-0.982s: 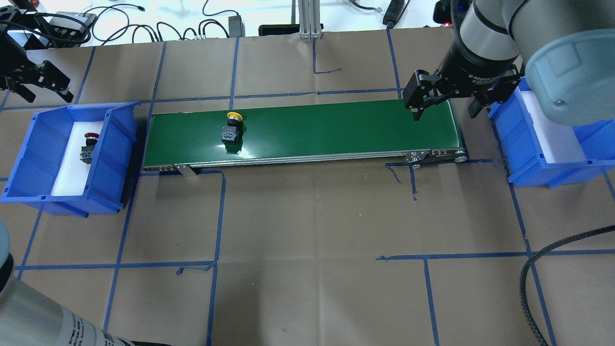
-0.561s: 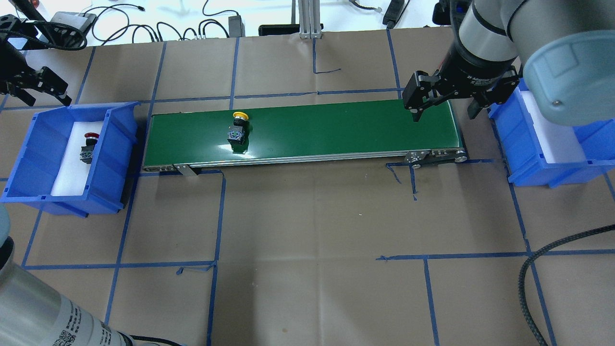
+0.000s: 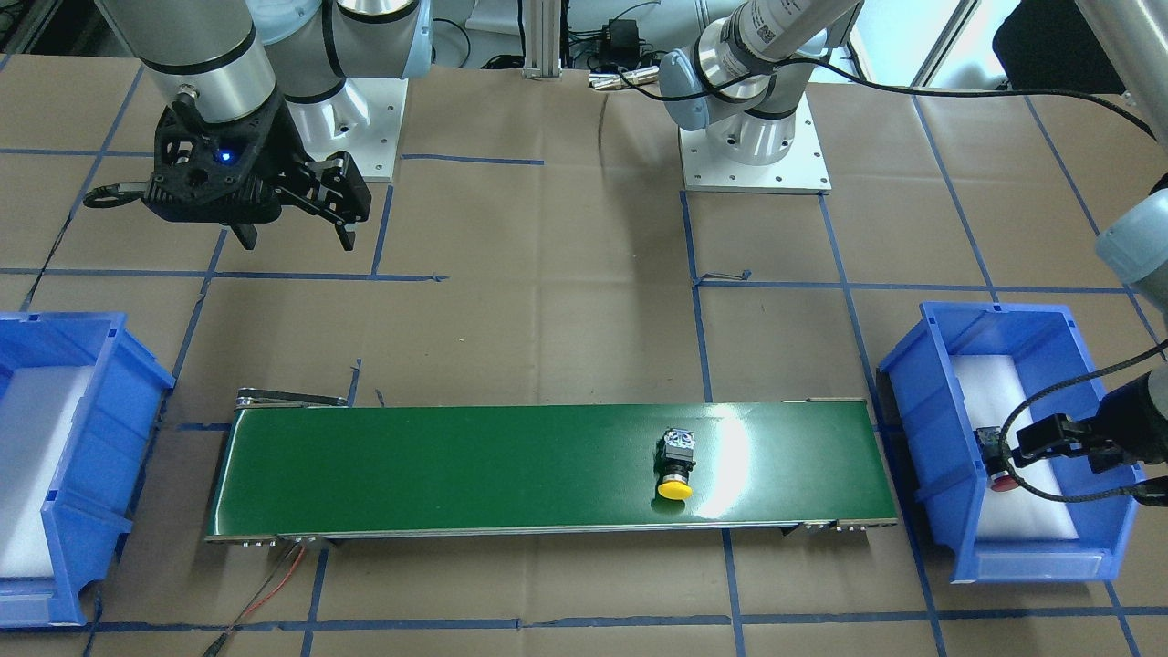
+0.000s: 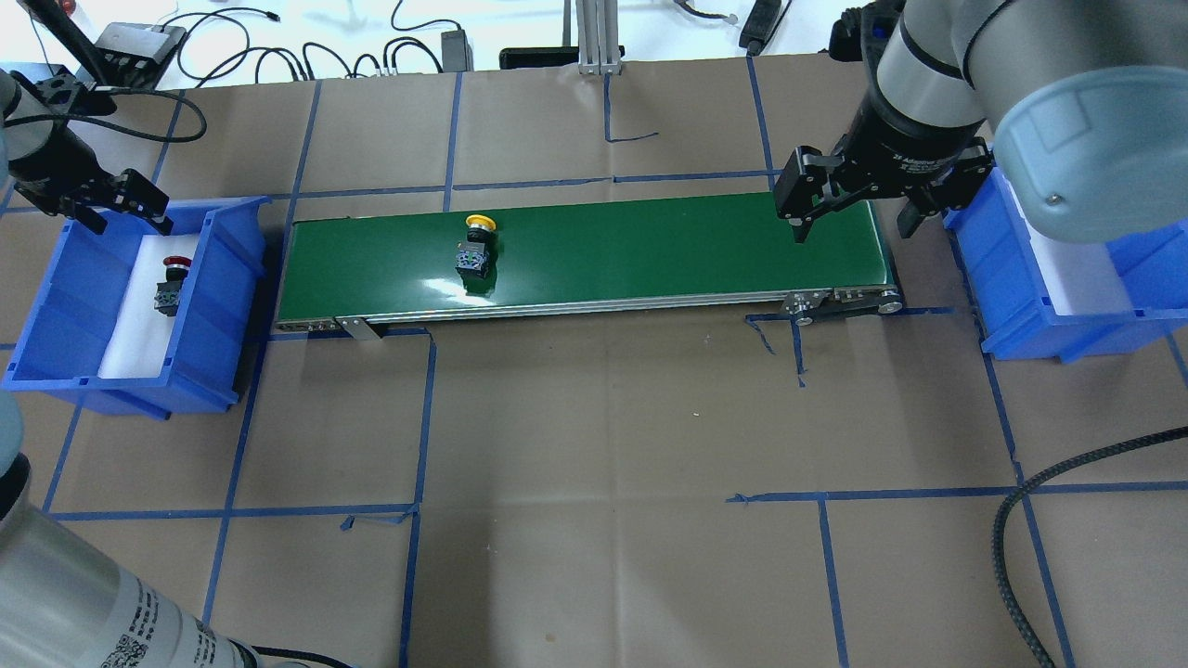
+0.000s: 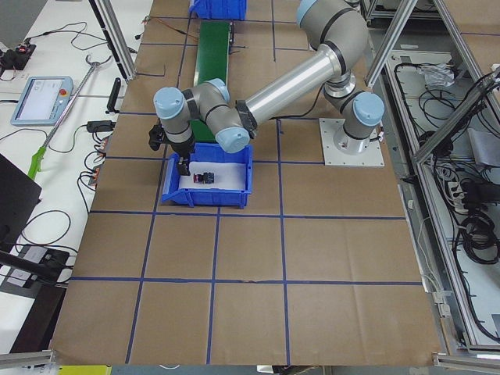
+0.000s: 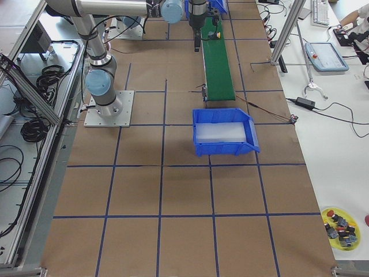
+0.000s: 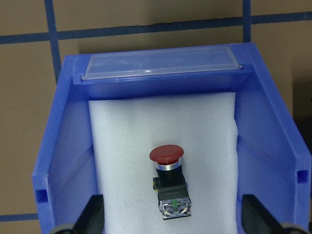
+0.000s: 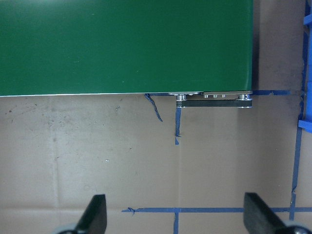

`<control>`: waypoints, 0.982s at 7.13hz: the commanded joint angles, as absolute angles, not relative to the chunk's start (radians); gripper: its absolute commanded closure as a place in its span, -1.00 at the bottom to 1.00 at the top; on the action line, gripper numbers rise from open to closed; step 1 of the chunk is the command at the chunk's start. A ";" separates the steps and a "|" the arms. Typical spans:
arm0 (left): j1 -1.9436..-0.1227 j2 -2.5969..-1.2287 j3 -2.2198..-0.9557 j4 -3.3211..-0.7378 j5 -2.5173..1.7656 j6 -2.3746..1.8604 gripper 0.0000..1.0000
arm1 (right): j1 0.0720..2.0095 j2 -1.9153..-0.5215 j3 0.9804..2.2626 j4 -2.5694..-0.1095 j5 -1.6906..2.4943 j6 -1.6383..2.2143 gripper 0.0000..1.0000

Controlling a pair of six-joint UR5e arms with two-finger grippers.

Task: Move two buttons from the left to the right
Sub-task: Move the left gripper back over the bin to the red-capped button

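Observation:
The yellow-capped button (image 4: 473, 249) lies on its side on the green conveyor belt (image 4: 650, 250), left of the middle; it also shows as button (image 3: 676, 465). On white foam inside the left blue bin (image 4: 218, 278) lies the red-capped button (image 4: 170, 283), seen from above as button (image 7: 168, 183). My left gripper (image 4: 128, 221) hangs open over that bin's far end, its fingers (image 7: 92, 217) straddling the red button from above without touching it. Open and empty, my right gripper (image 4: 852, 232) hovers over the belt's right end.
The right blue bin (image 4: 1021, 297) holds only white foam. Cables and an aluminium post (image 4: 599, 37) line the far edge. A black braided cable (image 4: 1021, 520) loops at the near right. A yellow dish (image 6: 341, 226) of spare parts sits far off.
The yellow button has travelled rightward along the belt. My left gripper has moved in over the left bin's far end. The right gripper has barely shifted.

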State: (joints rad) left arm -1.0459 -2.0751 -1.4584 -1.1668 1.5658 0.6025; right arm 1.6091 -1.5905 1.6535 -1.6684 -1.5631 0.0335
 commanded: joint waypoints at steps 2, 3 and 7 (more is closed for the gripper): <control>-1.046 -2.123 -1.552 -1.001 1.563 0.603 -0.99 | 1.609 -1.591 1.654 -1.670 -1.562 0.029 -1.00; -1.045 -2.135 -1.560 -0.999 1.562 0.600 -0.99 | 1.609 -1.591 1.654 -1.669 -1.563 0.029 -1.00; -1.042 -2.120 -1.595 -0.999 1.574 0.568 -0.88 | 1.609 -1.591 1.652 -1.671 -1.563 0.028 -1.00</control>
State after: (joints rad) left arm -1.0428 -2.1229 -1.5925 -0.9990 1.5728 0.5779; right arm 1.6092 -1.5908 1.6527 -1.6700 -1.5631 0.0281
